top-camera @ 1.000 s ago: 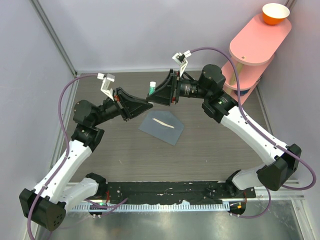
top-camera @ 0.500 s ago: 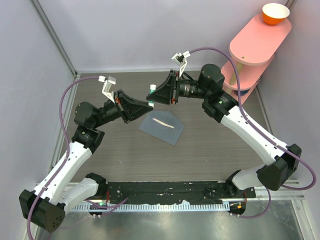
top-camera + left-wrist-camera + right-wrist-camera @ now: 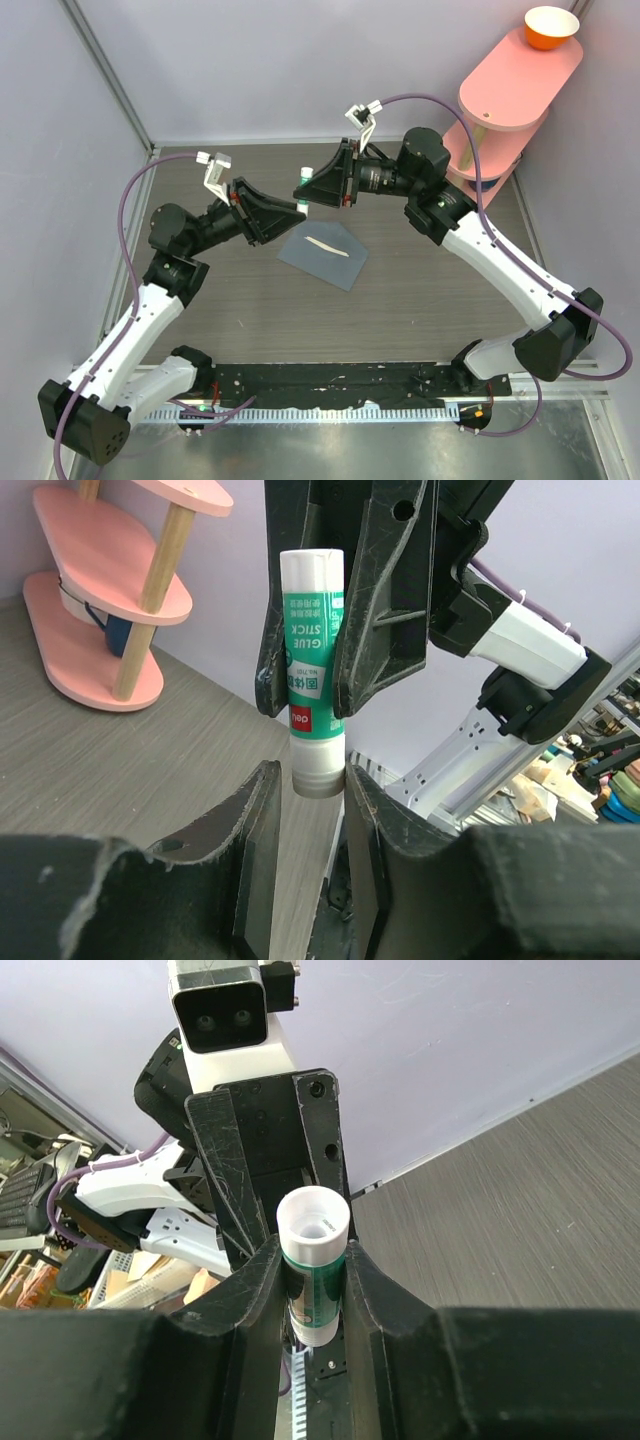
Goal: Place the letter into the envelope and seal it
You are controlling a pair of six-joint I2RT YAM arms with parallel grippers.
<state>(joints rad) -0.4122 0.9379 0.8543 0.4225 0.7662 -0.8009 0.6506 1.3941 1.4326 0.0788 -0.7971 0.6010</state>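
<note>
Green plastic glue stick [image 3: 312, 660], cylindrical, is pinched by left end effector [image 3: 312, 785] and right end effector [image 3: 312, 1265].

White-and-black left arm [image 3: 140, 320] reaches up and inward from its base, elbow bent, wrist level. The white-and-black right arm [image 3: 500, 270] sweeps in from the other side, and the tips meet above the bench. Right pincer [image 3: 313, 1250] is clamped on the body of a green-and-white glue stick [image 3: 312, 650]. Left pincer [image 3: 312, 777] brackets the stick's white end, fingers narrowly spaced; whether they press is unclear.
</note>
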